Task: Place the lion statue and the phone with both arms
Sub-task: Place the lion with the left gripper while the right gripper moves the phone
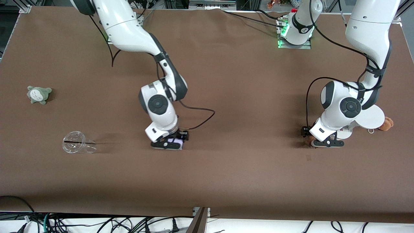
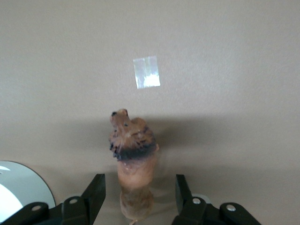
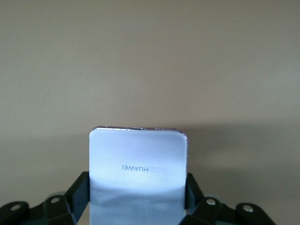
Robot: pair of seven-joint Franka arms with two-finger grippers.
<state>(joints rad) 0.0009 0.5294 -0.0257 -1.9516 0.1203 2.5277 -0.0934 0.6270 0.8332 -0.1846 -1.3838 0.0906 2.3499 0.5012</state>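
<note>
While both arms are low over the counter (image 1: 226, 168), each has its own thing lying between its fingers, and the coming move turns on how those things lie in the gap. The left gripper (image 2: 139, 197) is down at the left arm's end of the counter, just beside a white round-topped stand (image 1: 368, 117) with a tan plush toy (image 1: 386, 123) at its edge. In the left wrist view the lion statue (image 2: 133, 161) sits in the middle of the gap with its long axis running straight out from the palm, head pointing away toward a small pale patch of tape (image 2: 146, 72) on the counter; the fingers (image 2: 96, 192) stand spread on either flank with clear space between each and the body, so they are not gripping it. The statue looks to be resting on the counter, though I cannot tell that for certain. The right gripper (image 3: 137, 194) is near the middle of the counter, and the phone (image 3: 137, 168) lies flat between its fingers, long axis likewise running out from the palm, with the fingers (image 3: 79, 190) pressed against both long edges, so it appears to be clamped. A clear cup (image 1: 77, 143) and a grey-green plush toy (image 1: 38, 94) lie well apart toward the right arm's end. My judgement is that the left arm need only lift straight up, while the right can carry the phone off without spreading first.
</note>
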